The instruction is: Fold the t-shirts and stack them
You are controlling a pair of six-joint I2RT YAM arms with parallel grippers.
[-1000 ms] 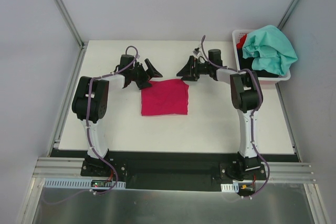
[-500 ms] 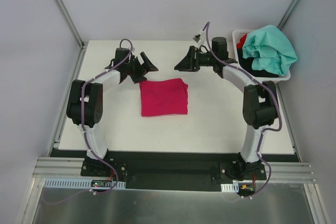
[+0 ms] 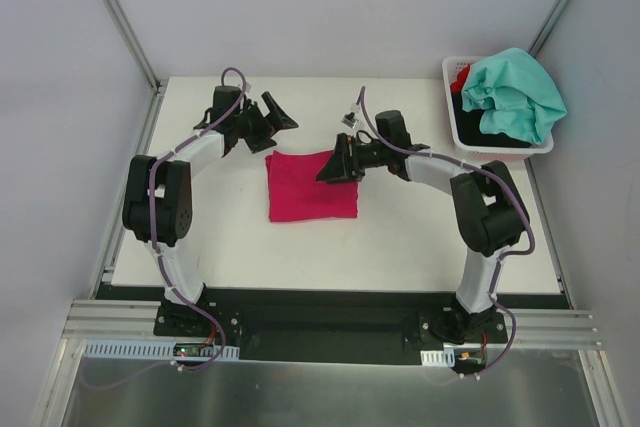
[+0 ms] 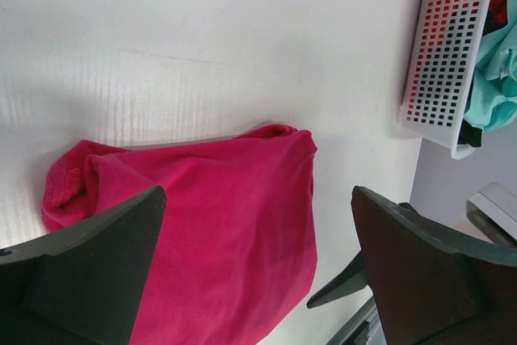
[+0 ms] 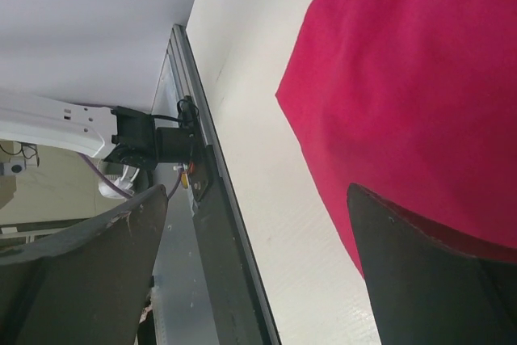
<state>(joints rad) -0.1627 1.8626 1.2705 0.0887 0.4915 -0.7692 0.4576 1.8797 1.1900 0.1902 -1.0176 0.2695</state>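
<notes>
Your folded pink shirt lies flat near the middle of the worktop, a rough rectangle. Your left gripper sits just beyond its far left corner, jaws spread wide and holding nothing. Your right gripper is over the shirt's far right part, jaws likewise spread wide with nothing between them. Neither gripper touches the cloth. At the far right corner stands the white basket. The teal shirt is heaped on top and spills over its rim, with a black shirt and a red shirt beneath.
</notes>
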